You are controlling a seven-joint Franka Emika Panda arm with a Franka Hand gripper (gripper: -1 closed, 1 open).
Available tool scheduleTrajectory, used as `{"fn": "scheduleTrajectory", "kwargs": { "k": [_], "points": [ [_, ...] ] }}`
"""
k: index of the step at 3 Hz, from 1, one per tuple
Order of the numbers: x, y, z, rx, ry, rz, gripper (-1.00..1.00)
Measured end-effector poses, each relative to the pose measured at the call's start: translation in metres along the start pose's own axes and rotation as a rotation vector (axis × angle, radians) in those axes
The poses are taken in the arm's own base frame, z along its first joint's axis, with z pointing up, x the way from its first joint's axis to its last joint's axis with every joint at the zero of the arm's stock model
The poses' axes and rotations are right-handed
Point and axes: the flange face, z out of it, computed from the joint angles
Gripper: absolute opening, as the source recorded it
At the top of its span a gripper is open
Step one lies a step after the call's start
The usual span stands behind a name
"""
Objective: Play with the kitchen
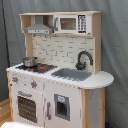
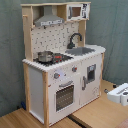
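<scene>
The kitchen [image 1: 100, 79] [image 2: 36, 87] is a white and light-wood toy unit standing upright in both exterior views. A metal pot [image 1: 29, 61] [image 2: 45, 56] sits on its stovetop, beside the grey sink [image 1: 72, 74] [image 2: 80, 50] with the black faucet [image 1: 83, 59] [image 2: 75, 39]. The oven door [image 1: 27, 107] [image 2: 65, 96] is closed below the knobs [image 1: 34, 84] [image 2: 56, 76]. My gripper [image 2: 120, 94] shows only as a white part at the second exterior view's right edge, low and apart from the kitchen. It is out of the first exterior view.
A grey hood [image 1: 38, 27] [image 2: 49, 19] and a toy microwave [image 1: 70, 23] [image 2: 77, 11] sit on top. A grey curtain [image 1: 115, 45] [image 2: 12, 50] hangs behind. The kitchen stands on a wooden surface [image 2: 95, 115].
</scene>
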Motion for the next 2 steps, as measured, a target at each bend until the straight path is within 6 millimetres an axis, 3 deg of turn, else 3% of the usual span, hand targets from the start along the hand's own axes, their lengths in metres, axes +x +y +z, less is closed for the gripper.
{"fn": "scheduleTrajectory", "kwargs": {
  "k": [2],
  "points": [
    [0.002,0.006,0.021,0.02,-0.017,0.172,1.0]
  ]
}}
